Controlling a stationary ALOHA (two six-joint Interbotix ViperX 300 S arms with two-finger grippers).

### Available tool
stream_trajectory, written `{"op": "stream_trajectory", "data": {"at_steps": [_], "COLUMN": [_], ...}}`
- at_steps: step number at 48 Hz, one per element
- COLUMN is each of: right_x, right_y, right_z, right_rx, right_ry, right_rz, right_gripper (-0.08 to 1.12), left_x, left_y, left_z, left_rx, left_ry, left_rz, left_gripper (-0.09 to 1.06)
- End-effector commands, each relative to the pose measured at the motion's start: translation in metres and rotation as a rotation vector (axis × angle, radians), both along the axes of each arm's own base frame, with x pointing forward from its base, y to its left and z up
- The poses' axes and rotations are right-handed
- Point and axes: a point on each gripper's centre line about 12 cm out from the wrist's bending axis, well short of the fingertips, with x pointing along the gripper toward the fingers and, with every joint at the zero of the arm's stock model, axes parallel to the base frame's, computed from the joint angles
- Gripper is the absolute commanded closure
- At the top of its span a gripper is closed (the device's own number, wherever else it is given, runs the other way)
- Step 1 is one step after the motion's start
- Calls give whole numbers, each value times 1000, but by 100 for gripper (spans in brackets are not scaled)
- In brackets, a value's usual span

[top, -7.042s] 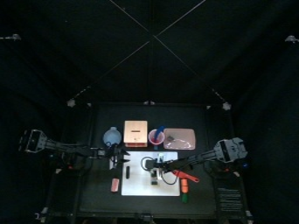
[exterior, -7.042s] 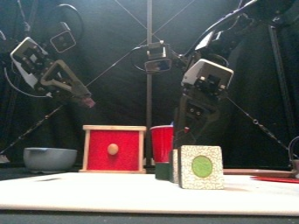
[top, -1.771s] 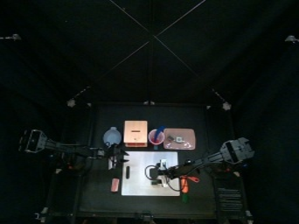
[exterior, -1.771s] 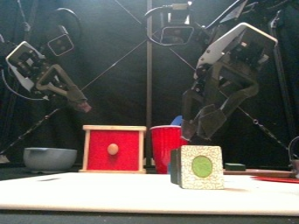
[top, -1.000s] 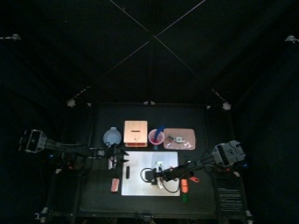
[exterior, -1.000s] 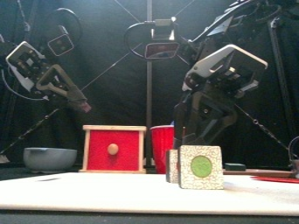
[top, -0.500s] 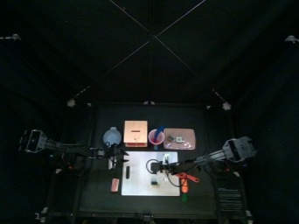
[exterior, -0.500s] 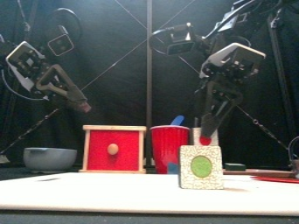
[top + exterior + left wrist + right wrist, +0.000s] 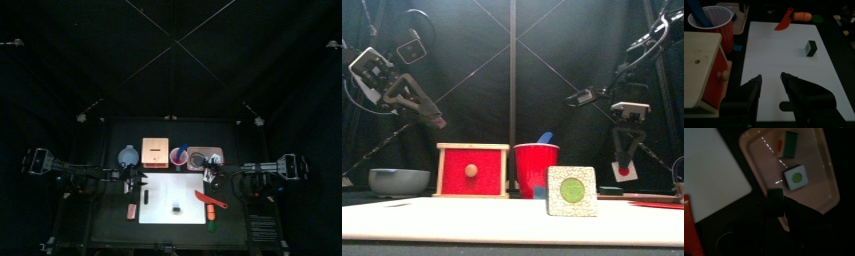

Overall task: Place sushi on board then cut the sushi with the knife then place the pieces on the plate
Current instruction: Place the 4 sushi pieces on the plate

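Board (image 9: 777, 65) with one sushi piece (image 9: 811, 48), tray (image 9: 817, 158) with two toys (image 9: 796, 177).

No legible text anywhere

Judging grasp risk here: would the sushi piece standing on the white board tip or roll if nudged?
It probably tips easily: the sushi piece stands on a narrow edge on the white board, a thin slab. Rolling seems unlikely, since its outline is square with flat sides.
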Motion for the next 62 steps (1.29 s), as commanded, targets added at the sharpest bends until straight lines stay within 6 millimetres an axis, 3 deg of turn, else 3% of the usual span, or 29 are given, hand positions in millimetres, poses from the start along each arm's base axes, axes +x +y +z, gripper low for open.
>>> {"op": "stream_trajectory", "data": {"at_steps": [1, 16, 25, 34, 44, 51, 62], "right_x": [-10, -33, -41, -39, -32, -12, 33], "right_y": [-17, -42, -43, -44, -43, -12, 80], "right_z": [-1, -24, -31, -21, 13, 39, 66], "right_rx": [9, 51, 66, 55, 24, 56, 146], "right_ry": [-62, -165, -152, -189, -300, -400, -531], "right_rz": [-66, -195, -224, -226, -216, -102, 268], "right_gripper": [48, 46, 34, 21, 18, 18, 18], "left_x": [3, 3, 1, 1, 1, 1, 1], "left_y": [0, 1, 3, 3, 3, 3, 4], "left_z": [4, 3, 2, 2, 1, 2, 1], "left_rx": [-2, 2, -1, -1, -1, -3, -14], "left_ry": [-14, -12, -8, -8, -6, -8, -6], "left_rz": [3, 5, 12, 12, 12, 14, 25], "left_gripper": [20, 20, 20, 20, 20, 20, 20]}}
